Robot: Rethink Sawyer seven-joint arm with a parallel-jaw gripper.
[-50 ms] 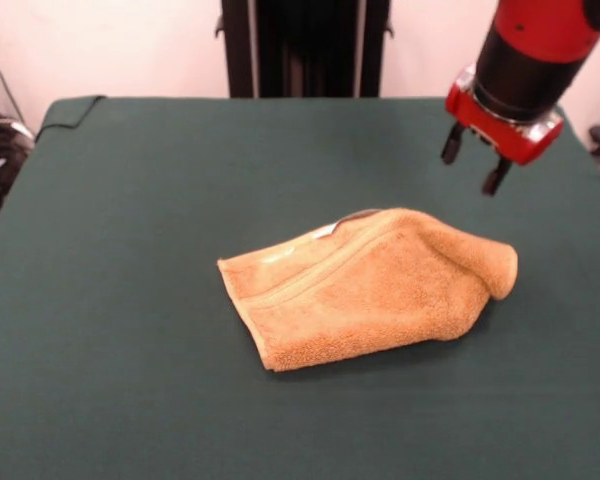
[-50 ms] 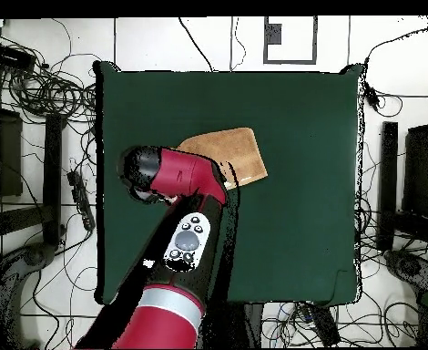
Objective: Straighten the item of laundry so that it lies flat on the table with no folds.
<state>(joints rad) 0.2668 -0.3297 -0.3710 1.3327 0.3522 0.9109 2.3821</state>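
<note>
- The orange-tan terry towel lies near the middle of the table, folded over on itself into a thick, roughly rectangular bundle rather than spread flat.
- In the front view, a flat woven band runs diagonally across the top layer of the towel, and a paler inner layer peeks out along the upper edge.
- The towel's right end in that view bulges up into a rounded hump; its left end shows stacked edges, one layer over another.
- The gripper hangs in the air above and beyond the towel's humped end, apart from the cloth and touching nothing.
- Its two dark fingers point downward with a visible gap between them; they are released and hold nothing.
- In the overhead view, the red and black arm reaches over the table and covers part of the towel, whose free part shows just beyond the arm's wrist.
- The green cloth around the towel lies smooth, with one corner turned over at the far left in the front view.
- Cables lie around the table on the floor in the overhead view.
</note>
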